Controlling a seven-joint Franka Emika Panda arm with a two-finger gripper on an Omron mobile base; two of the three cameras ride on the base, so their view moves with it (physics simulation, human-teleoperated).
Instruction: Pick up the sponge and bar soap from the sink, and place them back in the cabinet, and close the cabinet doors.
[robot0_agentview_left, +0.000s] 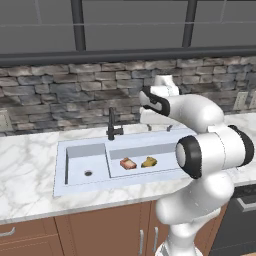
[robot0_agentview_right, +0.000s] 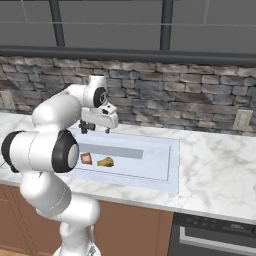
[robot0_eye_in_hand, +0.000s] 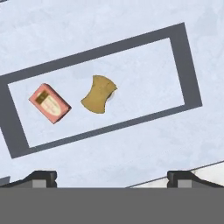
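Observation:
The pinkish-orange bar soap (robot0_agentview_left: 128, 163) (robot0_agentview_right: 86, 158) (robot0_eye_in_hand: 49, 103) and the yellow-olive sponge (robot0_agentview_left: 149, 162) (robot0_agentview_right: 105, 161) (robot0_eye_in_hand: 99, 93) lie side by side on the floor of the shallow right basin of the pale sink (robot0_agentview_left: 62, 170) (robot0_agentview_right: 172, 165) (robot0_eye_in_hand: 131, 144). They sit a short gap apart. My gripper (robot0_agentview_left: 159, 128) (robot0_agentview_right: 95, 130) (robot0_eye_in_hand: 112, 177) hangs well above the sink's front edge, pointing down, open and holding nothing. In the hand view both items sit ahead of the fingertips (robot0_eye_in_hand: 43, 177), the sponge nearer the centre. The cabinet and its doors are in view.
A slim black faucet (robot0_agentview_left: 112, 125) stands behind the divider between the basins. The deeper left basin has a round drain (robot0_agentview_left: 88, 173). Marble counter (robot0_agentview_left: 25, 165) (robot0_agentview_right: 215, 165) runs on both sides, with a stone backsplash behind and a dark oven front (robot0_agentview_right: 215, 235) lower right.

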